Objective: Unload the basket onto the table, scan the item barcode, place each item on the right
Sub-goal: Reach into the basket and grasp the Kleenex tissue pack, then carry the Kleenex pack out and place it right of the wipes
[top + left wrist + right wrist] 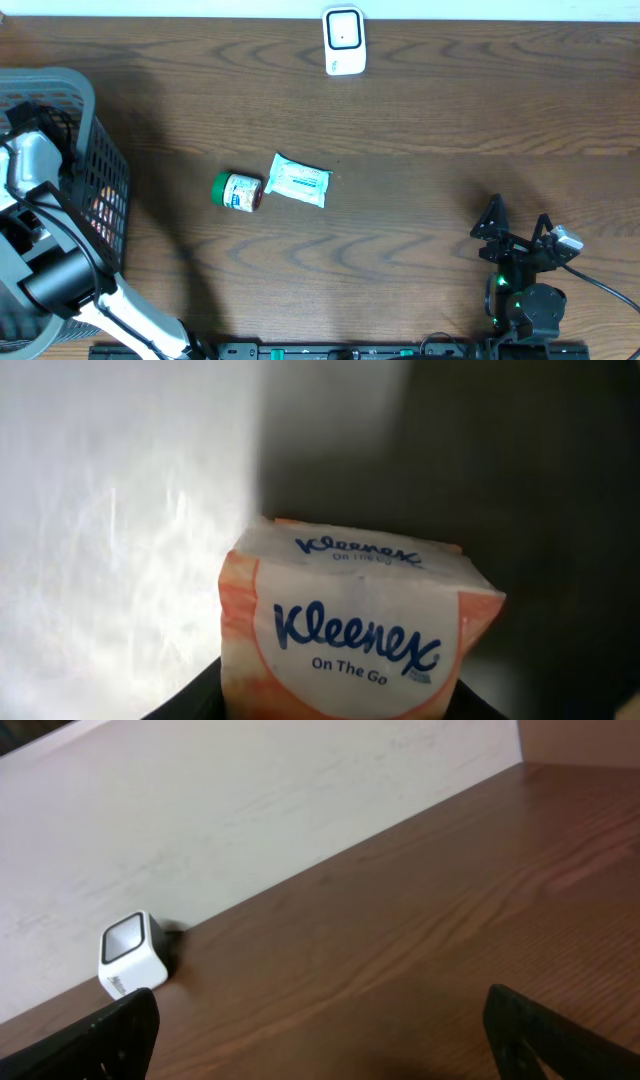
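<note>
The left arm (55,275) is reaching down into the dark mesh basket (62,80) at the left edge of the tabletop (420,130), so the overhead view is not showing its gripper. In the left wrist view, the left gripper (335,702) is sitting right at an orange-and-white Kleenex pack (360,630) printed "On The Go". The pack is standing between two dark fingers (190,698) that are showing only as slivers along the bottom edge. They appear to be touching the pack on both sides, but I cannot tell whether they are actually pinching it. A pale, glossy surface is filling the left of that view and shadow is filling the right.

The right gripper (517,222) is hovering well above the near right part of the tabletop with its fingers spread wide and nothing between them. Its wrist camera is looking across bare wood toward the white barcode scanner (344,40), which is standing at the far edge of the tabletop against the pale wall (250,800).

Near the middle of the tabletop, a green-lidded jar (237,191) is lying on its side. Just beside it on the right, a white-and-teal packet (299,181) is lying flat. Both are lying well apart from the scanner and from either gripper.
</note>
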Motion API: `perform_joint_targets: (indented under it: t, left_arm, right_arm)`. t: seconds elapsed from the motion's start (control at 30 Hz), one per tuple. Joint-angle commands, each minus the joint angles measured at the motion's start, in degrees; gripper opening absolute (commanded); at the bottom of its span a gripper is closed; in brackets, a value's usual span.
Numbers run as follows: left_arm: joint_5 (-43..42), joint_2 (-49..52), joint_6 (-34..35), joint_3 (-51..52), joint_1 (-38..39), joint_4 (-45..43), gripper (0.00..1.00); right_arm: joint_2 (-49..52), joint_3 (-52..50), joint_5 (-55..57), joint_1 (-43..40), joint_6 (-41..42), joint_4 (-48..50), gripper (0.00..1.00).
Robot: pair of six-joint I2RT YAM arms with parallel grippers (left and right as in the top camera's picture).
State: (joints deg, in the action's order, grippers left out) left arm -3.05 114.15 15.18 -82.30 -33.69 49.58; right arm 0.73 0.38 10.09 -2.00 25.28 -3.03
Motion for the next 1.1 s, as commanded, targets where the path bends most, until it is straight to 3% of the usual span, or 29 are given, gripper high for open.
perform_joint_targets:
  t: [0.0, 0.27, 0.47, 0.63, 0.83, 0.93, 1.07]
  left_arm:
    - [-0.39, -5.49, 0.22, -4.52, -1.01, 2.93, 0.44]
    - [-0.55, -23.98, 3.61, -21.53, -2.12, 15.1, 0.44]
    - [-16.59, -40.15, 2.67, -24.9, 4.31, 14.21, 0.45]
    - [-17.25, -44.11, 2.71, -24.22, 24.57, 14.23, 0.46]
    - [-8.61, -36.57, 2.71, -19.06, 52.83, 13.9, 0.46]
    - [-1.38, -29.2, 2.86, -16.52, 62.51, 12.83, 0.45]
    - [6.19, -18.21, 6.23, -15.69, 69.33, 11.91, 0.45]
  right_arm:
    - [-0.17, -0.07, 0.33, 0.39, 0.39, -0.2, 0.99]
    - [-0.17, -0.07, 0.33, 0.39, 0.39, -0.2, 0.99]
    - [-0.17, -0.07, 0.33, 0.39, 0.39, -0.2, 0.99]
    - [-0.17, -0.07, 0.33, 0.39, 0.39, -0.2, 0.99]
    - [-0.17, -0.07, 0.33, 0.39, 0.39, -0.2, 0.99]
    - [-0.17, -0.07, 0.33, 0.39, 0.39, -0.2, 0.99]
    - [-0.17, -0.07, 0.33, 0.39, 0.39, -0.2, 0.99]
